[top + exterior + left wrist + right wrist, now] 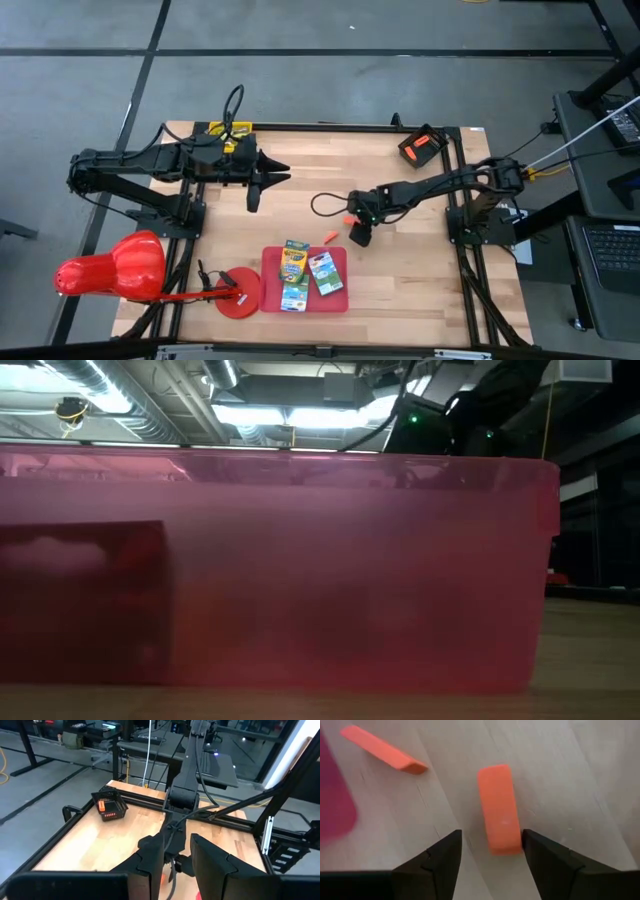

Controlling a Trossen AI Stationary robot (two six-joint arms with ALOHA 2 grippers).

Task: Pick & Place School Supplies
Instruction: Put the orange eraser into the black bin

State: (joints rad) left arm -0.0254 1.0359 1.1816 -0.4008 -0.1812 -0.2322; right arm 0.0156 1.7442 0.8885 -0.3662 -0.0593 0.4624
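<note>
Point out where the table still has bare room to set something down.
Bare wood lies between the left gripper and the black basket, and along the table's near right part beyond the red tray. It is crowded around the right gripper, the orange sticks and the tray.

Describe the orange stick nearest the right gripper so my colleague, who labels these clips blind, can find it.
Start at the red tray near the table's front edge. Just beyond its right-hand corner two short orange sticks lie on bare wood. The one meant lies between the fingers of the open right gripper; the other orange stick lies closer to the tray, clear of the gripper.
</note>
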